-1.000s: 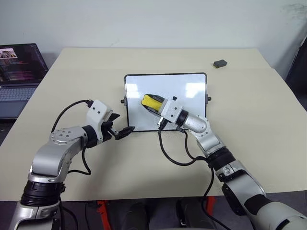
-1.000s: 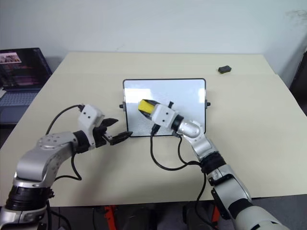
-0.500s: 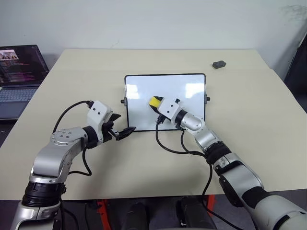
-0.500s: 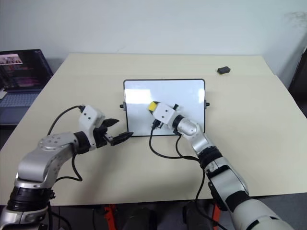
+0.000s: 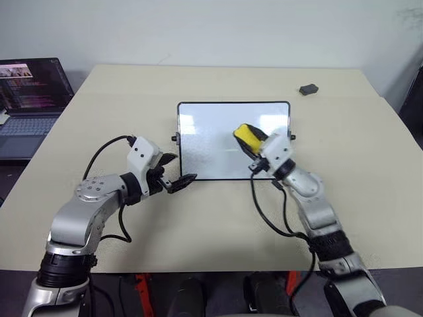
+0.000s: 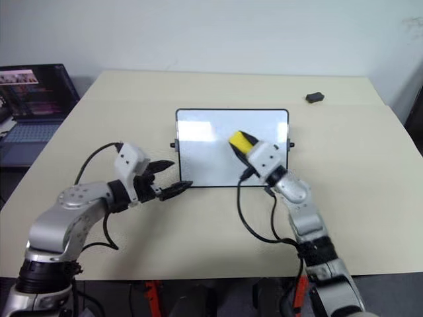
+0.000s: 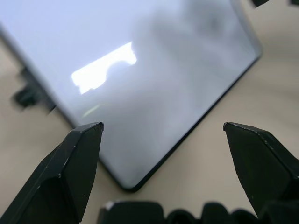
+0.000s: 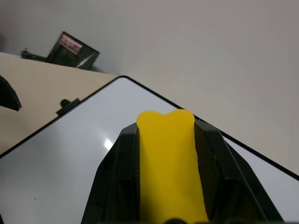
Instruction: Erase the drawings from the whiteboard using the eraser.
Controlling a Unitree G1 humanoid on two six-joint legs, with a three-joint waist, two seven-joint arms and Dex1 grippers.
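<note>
Two grippers, one whiteboard, one eraser; that's our count from the left eye view. Whiteboard stands propped up mid-table, long axis running left-right. Our right gripper is clamped on the eraser and holds it over the board's right half, just right of the middle. Eraser's long axis points up-left, toward the board's far left corner. We can't make out any drawings on the white surface from here; it reads clean apart from glare. Our judgement: anything left to wipe lies left of the eraser, so the right arm is the one placed for it. Left gripper sits at the board's near left corner, jaws apart, holding nothing. One laptop off the table's left side, one small dark lump at the far right.

Right eye view: same layout, nothing extra.

Left wrist view: both black fingers spread wide, board corner between and just beyond them, not touched. Surface there shows glare only.

Right wrist view: yellow block squeezed between the two fingers, tip aimed across the board toward its far edge. One tiny speck near the bottom, too small to call a mark.
</note>
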